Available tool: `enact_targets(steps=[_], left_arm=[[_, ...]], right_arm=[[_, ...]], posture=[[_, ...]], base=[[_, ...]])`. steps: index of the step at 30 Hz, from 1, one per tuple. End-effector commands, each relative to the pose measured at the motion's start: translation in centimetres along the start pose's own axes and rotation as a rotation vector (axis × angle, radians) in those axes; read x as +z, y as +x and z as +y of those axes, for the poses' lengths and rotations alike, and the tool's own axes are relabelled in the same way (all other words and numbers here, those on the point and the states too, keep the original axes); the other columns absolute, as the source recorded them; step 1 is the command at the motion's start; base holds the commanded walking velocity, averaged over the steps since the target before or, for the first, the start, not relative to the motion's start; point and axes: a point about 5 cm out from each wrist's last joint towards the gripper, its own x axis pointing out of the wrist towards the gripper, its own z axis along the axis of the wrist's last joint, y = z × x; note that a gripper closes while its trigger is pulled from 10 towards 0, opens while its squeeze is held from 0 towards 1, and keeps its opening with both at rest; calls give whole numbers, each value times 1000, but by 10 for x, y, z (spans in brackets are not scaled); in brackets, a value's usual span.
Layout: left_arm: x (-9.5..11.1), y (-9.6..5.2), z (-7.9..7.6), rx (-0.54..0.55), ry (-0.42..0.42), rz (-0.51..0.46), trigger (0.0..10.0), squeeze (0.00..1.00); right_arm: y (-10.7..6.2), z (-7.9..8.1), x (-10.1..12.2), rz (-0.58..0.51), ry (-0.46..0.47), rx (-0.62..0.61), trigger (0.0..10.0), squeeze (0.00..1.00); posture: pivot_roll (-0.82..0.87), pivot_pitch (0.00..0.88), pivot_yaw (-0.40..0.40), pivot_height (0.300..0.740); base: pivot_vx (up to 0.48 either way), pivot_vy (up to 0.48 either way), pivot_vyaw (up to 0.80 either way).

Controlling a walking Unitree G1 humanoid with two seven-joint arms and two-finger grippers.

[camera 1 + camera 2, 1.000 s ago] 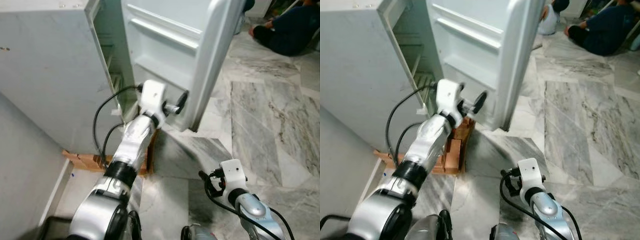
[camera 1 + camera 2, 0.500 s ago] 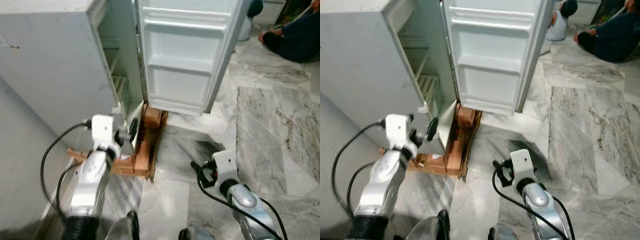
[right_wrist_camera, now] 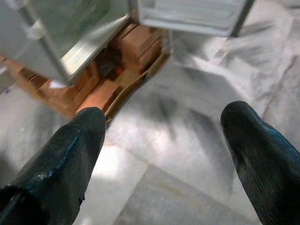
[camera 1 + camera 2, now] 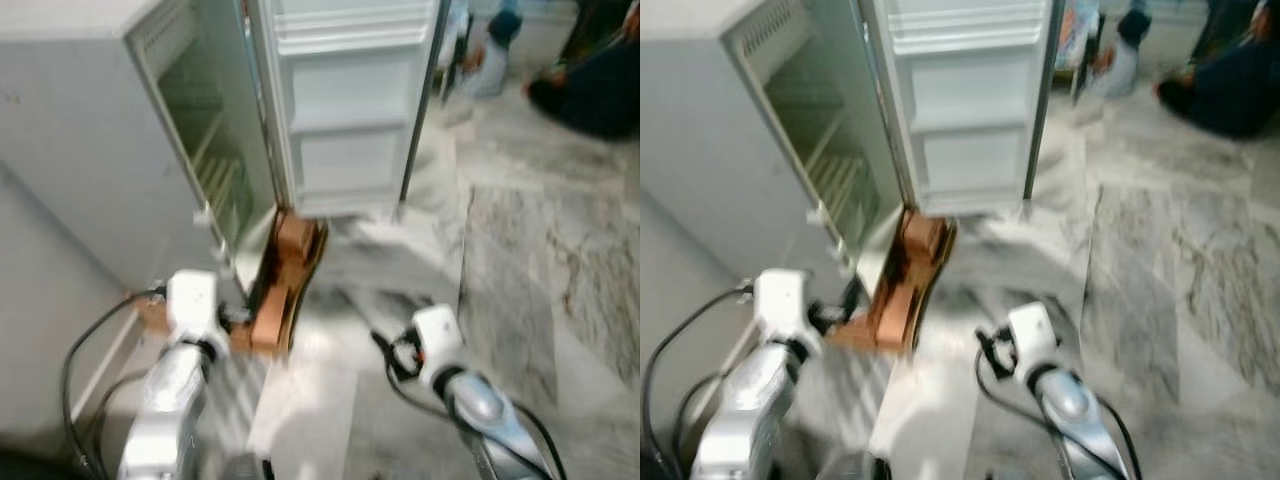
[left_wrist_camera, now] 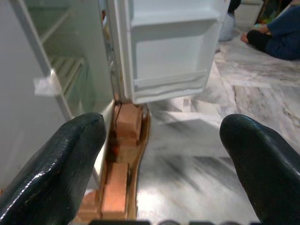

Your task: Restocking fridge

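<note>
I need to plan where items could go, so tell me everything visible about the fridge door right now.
The fridge door is white, plastic-looking and swung wide open, its inner side facing the camera. It carries moulded door shelves stacked one above another, all empty. Its hinge edge meets the fridge cabinet, and its lower edge hangs above the wooden base and the marble floor. No pincer touches it.

Grey-veined marble floor [image 4: 520,230] — a pale wall [image 4: 40,290] at left.
</note>
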Motion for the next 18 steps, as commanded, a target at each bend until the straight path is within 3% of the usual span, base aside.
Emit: enact_targets(steps=[1,14,18], left_arm=[[-1,-3,10,39,26,16,10000,0],[-2,-13,10,71,74,27,10000,0],[-12,-17,19,137,71,69,10000,0]], right_arm=[[5,8,5,-25,3,22,10000,0],[11,2,16,-63,-6,-2,10000,0],[14,-3,21,-63,5,-28,10000,0]], posture=[[-37,116,41,740],[-5,122,37,740],[-41,142,2,740]], base=[[450,0,0],[454,0,0],[451,0,0]])
